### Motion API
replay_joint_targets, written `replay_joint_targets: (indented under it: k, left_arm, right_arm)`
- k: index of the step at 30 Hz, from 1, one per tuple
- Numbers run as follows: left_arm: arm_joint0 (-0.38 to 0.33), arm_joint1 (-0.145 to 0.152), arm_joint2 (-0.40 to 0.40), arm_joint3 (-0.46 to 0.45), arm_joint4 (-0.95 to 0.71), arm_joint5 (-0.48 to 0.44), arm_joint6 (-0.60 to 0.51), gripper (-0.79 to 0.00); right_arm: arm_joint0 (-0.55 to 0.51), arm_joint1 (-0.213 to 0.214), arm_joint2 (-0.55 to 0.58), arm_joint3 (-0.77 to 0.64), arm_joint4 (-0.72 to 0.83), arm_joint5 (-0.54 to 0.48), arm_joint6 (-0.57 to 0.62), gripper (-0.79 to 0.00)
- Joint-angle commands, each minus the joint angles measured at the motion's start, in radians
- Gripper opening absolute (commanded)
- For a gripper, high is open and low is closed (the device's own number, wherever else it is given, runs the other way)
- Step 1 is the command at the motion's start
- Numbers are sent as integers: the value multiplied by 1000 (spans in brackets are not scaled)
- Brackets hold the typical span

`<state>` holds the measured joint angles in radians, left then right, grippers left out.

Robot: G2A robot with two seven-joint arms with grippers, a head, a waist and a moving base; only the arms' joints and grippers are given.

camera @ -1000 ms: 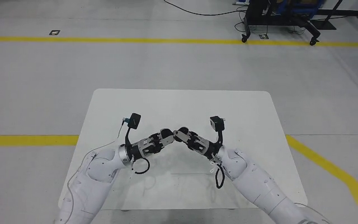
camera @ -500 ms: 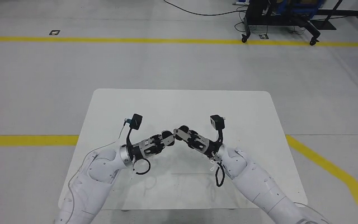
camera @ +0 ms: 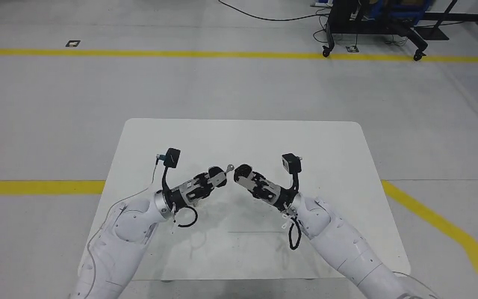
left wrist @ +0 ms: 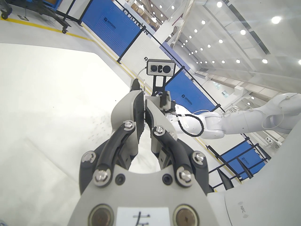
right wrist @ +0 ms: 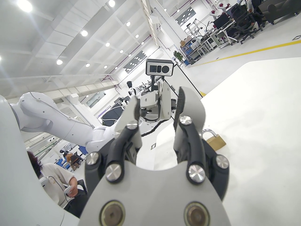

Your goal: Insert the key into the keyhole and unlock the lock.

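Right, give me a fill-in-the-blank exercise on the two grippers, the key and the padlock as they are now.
1. The left gripper is shut on the ___.
2. The right gripper is ___ and holds nothing.
3. The brass padlock lies untouched on the white ___.

Missing words: key; open; table.

A white table (camera: 328,149) is standing on a grey floor (camera: 224,86), yellow lines (camera: 149,51) are crossing that floor, a black wheeled frame (camera: 340,26) is sitting beyond, ceiling lamps (right wrist: 24,5) are glowing
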<state>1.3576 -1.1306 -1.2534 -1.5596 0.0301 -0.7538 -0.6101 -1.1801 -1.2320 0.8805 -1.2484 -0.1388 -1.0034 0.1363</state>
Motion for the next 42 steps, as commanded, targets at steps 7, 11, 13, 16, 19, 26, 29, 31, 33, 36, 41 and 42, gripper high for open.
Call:
replay_joint_targets:
  k: [7,11,13,16,19,26,29,31,33,36,41,42]
  left_arm:
    - [0,0,0,0,0,0,1,-785]
    - [2,0,-1,-2,7,10,8,-785]
    - [8,0,0,-19,35,29,20,-785]
    - [18,2,6,-33,67,39,12,-785]
    - [17,7,16,-39,61,49,-44,-785]
    - [-24,24,42,-30,6,68,-285,-785]
    - [-35,29,56,-36,29,46,-339,-785]
    - [-40,32,71,-38,39,32,-366,-785]
    - [-45,33,85,-40,53,23,-384,-785]
    - [-50,35,99,-39,67,16,-385,-785]
    - [-62,38,120,-33,67,5,-383,-785]
    - [-64,38,125,-32,68,3,-384,-785]
  right_arm:
    - [0,0,0,0,0,0,0,0]
    - [0,0,0,0,0,0,0,0]
    - [0,0,0,0,0,0,0,0]
    - [7,9,32,-7,-93,51,24,0]
    - [-5,31,87,-41,-185,62,94,0]
    - [-86,98,210,-192,-257,122,385,0]
    - [-122,116,247,-248,-257,148,445,0]
    - [-135,123,258,-272,-265,159,477,-163]
    - [-141,128,256,-287,-262,161,509,-246]
    - [-141,132,246,-293,-225,169,548,-219]
    - [-119,136,223,-285,-160,194,612,-299]
    - [-115,137,219,-282,-148,195,621,-354]
